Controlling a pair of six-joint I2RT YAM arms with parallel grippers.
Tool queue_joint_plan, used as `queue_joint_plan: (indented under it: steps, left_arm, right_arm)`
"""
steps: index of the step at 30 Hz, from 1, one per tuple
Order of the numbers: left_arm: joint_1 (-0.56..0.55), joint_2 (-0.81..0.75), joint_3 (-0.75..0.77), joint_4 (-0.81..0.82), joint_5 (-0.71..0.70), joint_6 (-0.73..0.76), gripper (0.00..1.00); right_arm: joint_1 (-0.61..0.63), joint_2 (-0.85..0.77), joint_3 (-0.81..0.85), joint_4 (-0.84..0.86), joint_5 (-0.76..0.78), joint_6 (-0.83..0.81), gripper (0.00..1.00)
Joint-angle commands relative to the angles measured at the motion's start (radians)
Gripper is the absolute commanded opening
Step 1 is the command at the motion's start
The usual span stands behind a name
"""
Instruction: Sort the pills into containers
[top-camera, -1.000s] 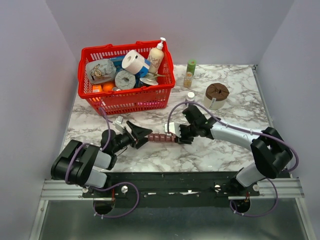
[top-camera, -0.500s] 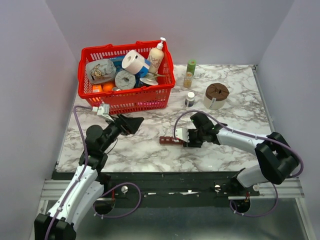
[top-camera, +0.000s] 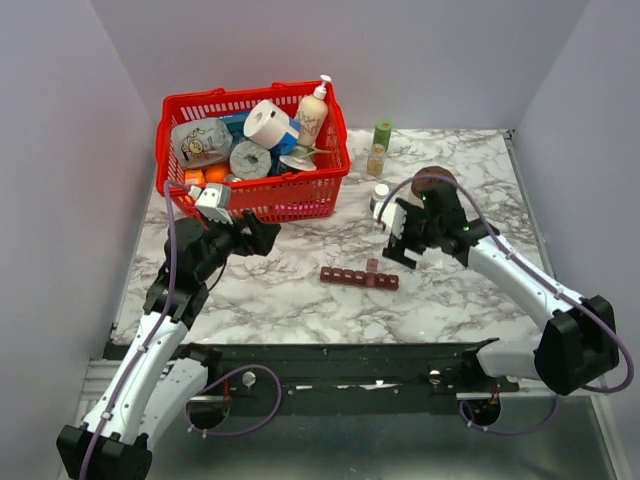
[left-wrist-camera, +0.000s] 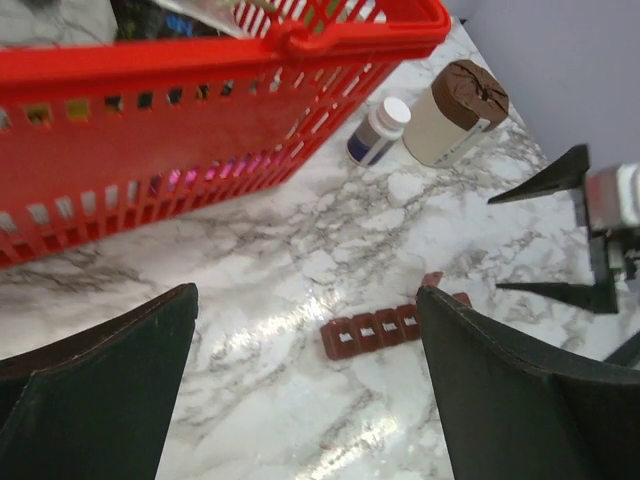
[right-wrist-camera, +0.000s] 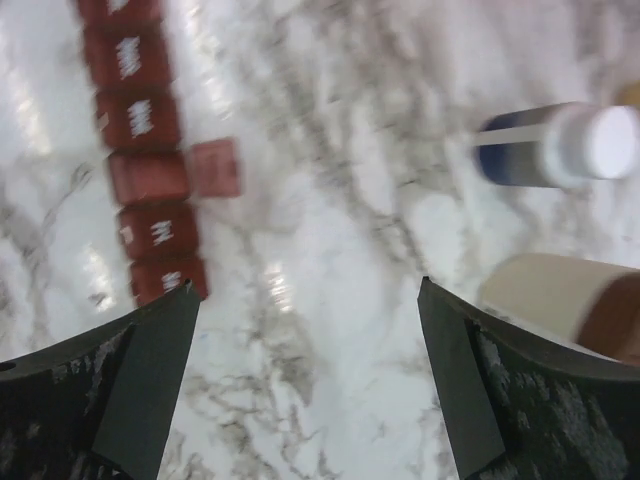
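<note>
- The pill strip (top-camera: 358, 277) lies flat near the middle of the tabletop (top-camera: 300, 305), with one lid flipped up.
- The left fingers (left-wrist-camera: 100, 400) are spread wide and empty, well apart from the strip, on its far-left side.
- The right fingers (right-wrist-camera: 130, 400) are spread wide and empty, near the strip's right end but not touching it.

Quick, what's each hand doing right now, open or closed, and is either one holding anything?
Left hand: open, holding nothing.
Right hand: open, holding nothing; the container strip lies apart from both.
</note>
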Motion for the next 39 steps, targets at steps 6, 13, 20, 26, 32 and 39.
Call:
queue_joint_plan:
  steps: [6, 13, 20, 26, 32, 39]
  left_arm:
    - [-0.001, -0.011, -0.016, -0.066, -0.059, 0.301, 0.99]
    - [0.0, -0.045, -0.024, -0.063, -0.082, 0.311, 0.99]
    - [0.002, -0.033, -0.022, -0.057, -0.06, 0.307, 0.99]
    - [0.002, -0.013, -0.021, -0.054, -0.039, 0.299, 0.99]
    - [0.005, -0.011, -0.022, -0.052, -0.03, 0.293, 0.99]
    - [0.006, -0.01, -0.021, -0.046, 0.018, 0.29, 0.99]
  right_arm:
    - [-0.078, 0.397, 0.609, -0.049, 0.096, 0.624, 0.98]
    - [-0.094, 0.671, 0.95, -0.213, 0.148, 0.769, 0.88]
    - [-0.094, 0.794, 1.015, -0.27, 0.201, 0.75, 0.86]
    - [-0.094, 0.867, 1.03, -0.284, 0.245, 0.734, 0.86]
    - [-0.094, 0.897, 1.047, -0.283, 0.254, 0.723, 0.82]
    - [-0.093, 0.913, 1.056, -0.283, 0.262, 0.715, 0.74]
